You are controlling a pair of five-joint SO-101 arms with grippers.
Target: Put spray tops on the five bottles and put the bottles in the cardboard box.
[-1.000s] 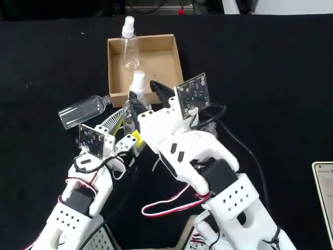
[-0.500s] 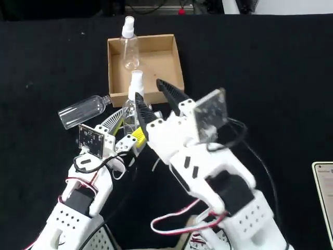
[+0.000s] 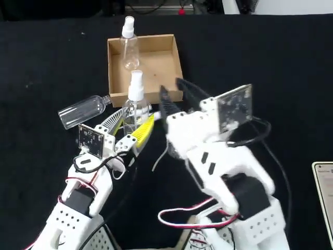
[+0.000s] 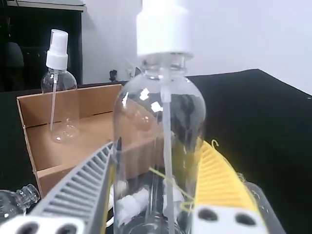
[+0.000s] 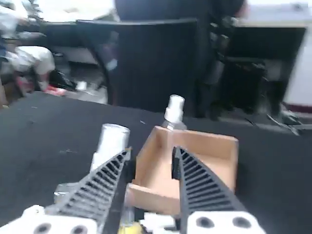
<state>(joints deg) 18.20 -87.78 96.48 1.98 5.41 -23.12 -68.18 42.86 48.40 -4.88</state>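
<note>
A clear bottle (image 3: 134, 112) with a white spray top (image 3: 136, 86) stands upright just in front of the cardboard box (image 3: 166, 54). My left gripper (image 3: 133, 124) is shut on it, grey and yellow fingers on either side of its body (image 4: 161, 146). My right gripper (image 3: 171, 86) hangs partly closed to the right of that bottle, over the box's front right corner, holding nothing; its black fingers (image 5: 195, 185) frame the box (image 5: 204, 146). A second topped bottle (image 3: 128, 47) stands in the box's far left corner (image 4: 58, 97). An uncapped bottle (image 3: 83, 111) lies on the table left of the box.
The black table stretches open to the right and left of the box. A white card (image 3: 323, 192) lies at the right edge. Small white parts (image 4: 127, 204) lie by the box's front wall. Red and white cables (image 3: 182, 211) hang under the right arm.
My right gripper, which was around the spray top of the held bottle, has drawn off to the right and has partly closed. The left gripper and its bottle have stayed put.
</note>
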